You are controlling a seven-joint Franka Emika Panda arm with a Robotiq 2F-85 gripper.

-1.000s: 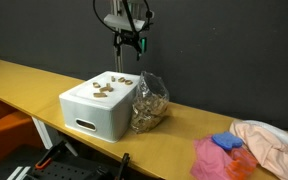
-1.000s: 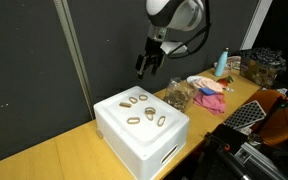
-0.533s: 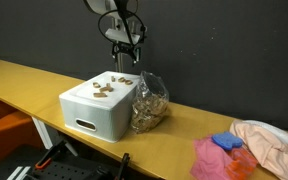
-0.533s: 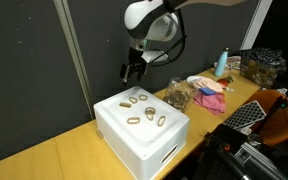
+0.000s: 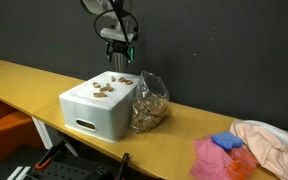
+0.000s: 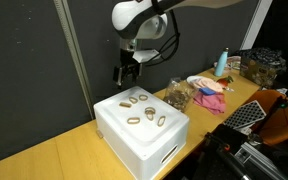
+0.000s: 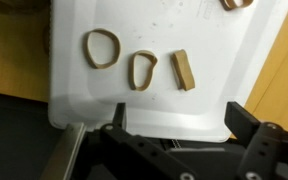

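My gripper (image 5: 119,69) (image 6: 123,80) is open and empty, hanging a little above the back edge of a white box (image 5: 84,112) (image 6: 134,140). Several brown rubber bands (image 5: 110,85) (image 6: 144,110) lie on the box's flat top. In the wrist view the two dark fingers (image 7: 177,125) frame the box's top (image 7: 174,100). Beyond them lie two loop-shaped pieces (image 7: 102,48) (image 7: 143,69) and a short stick piece (image 7: 184,70). Nothing is between the fingers.
A clear bag of brown rubber bands (image 5: 150,102) (image 6: 176,96) leans against the box. Further along the yellow table (image 5: 24,78) are pink cloth (image 5: 216,160) (image 6: 210,95), a blue item (image 5: 227,143) and peach cloth (image 5: 269,140). A bottle (image 6: 222,63) stands beyond. A black curtain backs the scene.
The gripper has moved sideways over the box's back edge and come lower. It stays open. The pieces on the box have not moved.
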